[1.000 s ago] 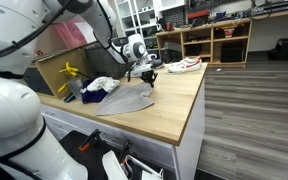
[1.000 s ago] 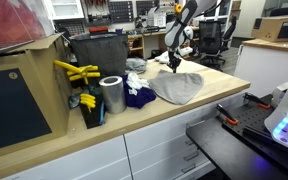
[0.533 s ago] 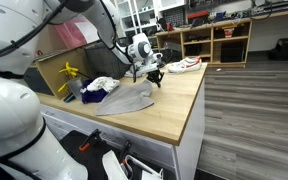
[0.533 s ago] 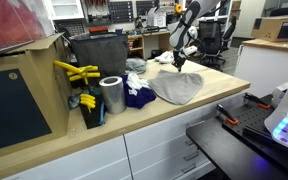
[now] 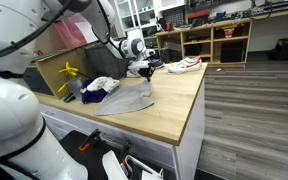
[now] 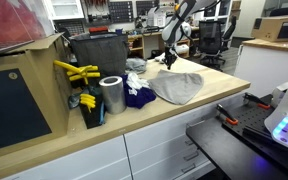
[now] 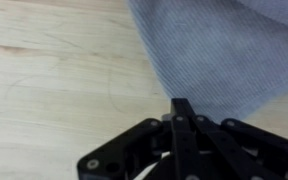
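One gray cloth (image 7: 224, 50) on counter (image 7: 54, 80); one pincer (image 7: 181, 102) clenched, tips at cloth edge.

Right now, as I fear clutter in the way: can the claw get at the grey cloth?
Probably yes: the claw, shut, hangs right at the grey cloth edge with only bare countertop beside it. The blue cloth and silver roll lie off to the side.

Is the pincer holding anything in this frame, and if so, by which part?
The pincer is shut on the grey cloth, apparently pinching it at its edge. The rest of it lies spread on the wooden table.
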Tool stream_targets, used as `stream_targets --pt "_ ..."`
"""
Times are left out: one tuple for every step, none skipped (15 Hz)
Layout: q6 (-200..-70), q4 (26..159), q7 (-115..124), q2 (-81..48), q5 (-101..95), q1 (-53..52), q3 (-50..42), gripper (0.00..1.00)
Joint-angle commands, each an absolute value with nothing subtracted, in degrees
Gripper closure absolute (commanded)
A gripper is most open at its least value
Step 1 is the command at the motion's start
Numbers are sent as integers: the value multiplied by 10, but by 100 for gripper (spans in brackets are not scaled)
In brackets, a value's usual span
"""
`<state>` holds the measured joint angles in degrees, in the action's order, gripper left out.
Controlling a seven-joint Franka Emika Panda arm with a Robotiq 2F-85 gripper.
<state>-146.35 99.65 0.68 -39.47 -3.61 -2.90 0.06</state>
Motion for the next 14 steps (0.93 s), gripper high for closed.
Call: stream_targets --pt "-1446 992 -3 -398 10 -14 38 100" --pt "-1446 995 -2 -400 15 -16 40 100" --pt "-1445 996 -2 -404 18 -17 40 100" --pt "-1445 999 0 -407 15 -19 35 100" --pt "-1446 1001 -1 -410 12 -20 32 100" --pt "-1446 1003 -1 -414 9 -21 29 100" --pt "-1448 1007 1 -417 5 -21 24 100" --pt "-1451 1010 1 -418 3 -22 22 100" --pt "-1453 1014 1 -418 -2 -24 18 100" --pt "-1455 1018 2 -418 -9 -27 13 100" --pt "-1456 1022 3 -417 -19 -32 6 100" --pt "-1457 1026 4 -415 -31 -35 -3 100" --pt "-1457 1030 5 -414 -42 -38 -11 100" --pt "-1459 1035 7 -411 -58 -42 -23 100"
